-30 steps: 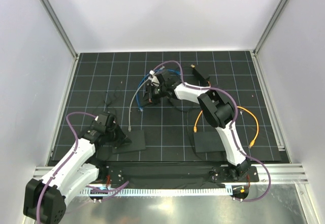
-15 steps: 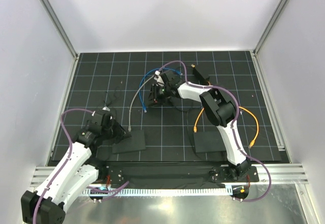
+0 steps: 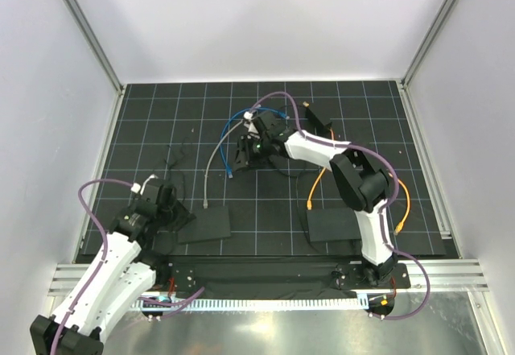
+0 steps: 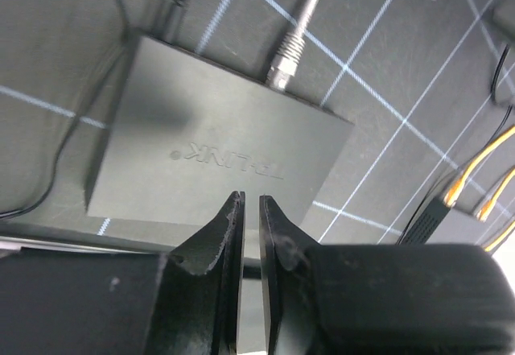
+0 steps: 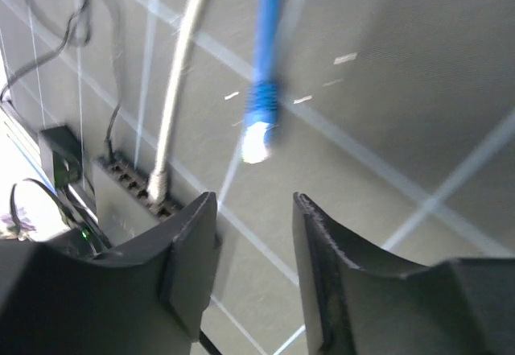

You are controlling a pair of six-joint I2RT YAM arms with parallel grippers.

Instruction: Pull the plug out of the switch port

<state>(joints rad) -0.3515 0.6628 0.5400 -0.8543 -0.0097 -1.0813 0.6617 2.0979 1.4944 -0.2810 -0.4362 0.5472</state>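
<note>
Orange cable [image 3: 406,200] partly hidden (plug indistinct), right hand [image 5: 251,202] parted

Left pincer [image 4: 249,234] nearly closed — right pincer [image 5: 253,242] parted, reaching far forward.

Here's the table [image 3: 145,121], a black top ruled with a white grid. Near edge, two flat black boxes: the left box [image 3: 208,224] has a grey cable [image 3: 208,186] plugged into its far side, and the right box [image 3: 331,226] lies well apart from it. Over at the left, thin black wires [image 3: 170,160] straggle across the grid. Far centre, a blue cable [image 3: 228,123] loops round. On the right, an orange cable [image 3: 407,206] curls toward the near edge. Far right of centre sits a small black box [image 3: 320,119], with an orange plug [image 3: 306,105] at its far-left corner.
</note>
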